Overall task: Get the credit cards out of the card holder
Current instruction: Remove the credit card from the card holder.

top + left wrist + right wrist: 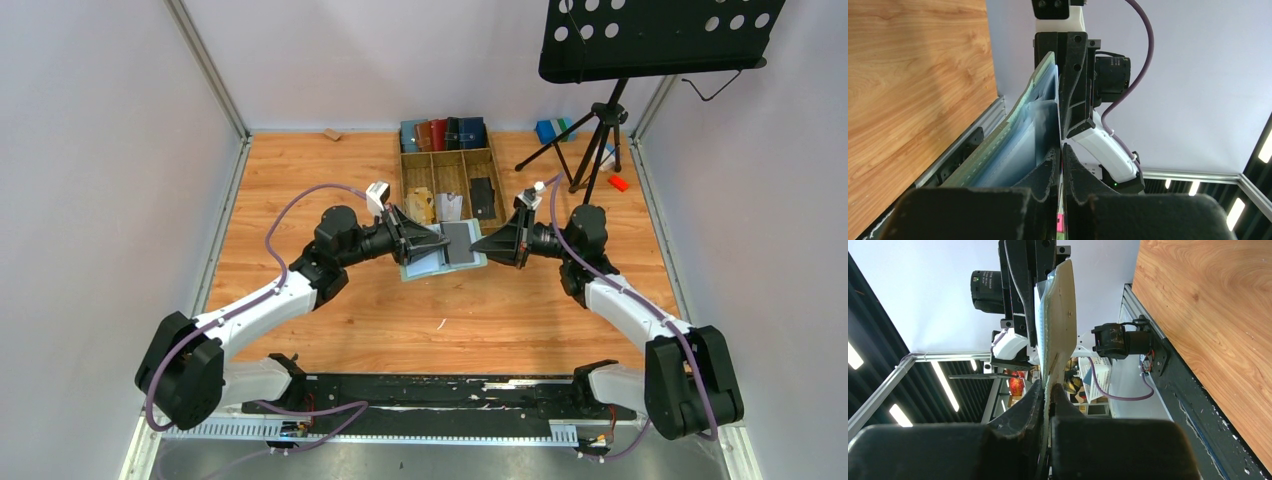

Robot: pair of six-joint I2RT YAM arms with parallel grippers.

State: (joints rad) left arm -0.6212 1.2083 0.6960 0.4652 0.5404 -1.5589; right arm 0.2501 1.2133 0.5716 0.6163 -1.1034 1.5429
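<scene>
Just in front of the wooden tray (401,185), the two arms hold the card holder (420,268) open and flat, off the desk, with its pockets facing up. The right pincer (481,245) is pressed together on the holder's end nearest the tray's right-hand side. The sage-green flap, soft and faintly grained with a stitched border, runs straight between its pads. The left pincer (439,240) comes in at the end nearest the tray's left-hand side, its jaws closed almost to nothing on something very thin. Since it sits just above the clouded plastic pocket, I take that to be the credit card (461,243), a stiff, matt, dark-grey rectangle lying across the open holder. So the step in hand looks like drawing this card out of its slot. The next move calls for a straight pull along the card's own plane, while the right pincer keeps the limp holder from following. A second dark card (483,197) lies in the tray's right-hand compartment.
</scene>
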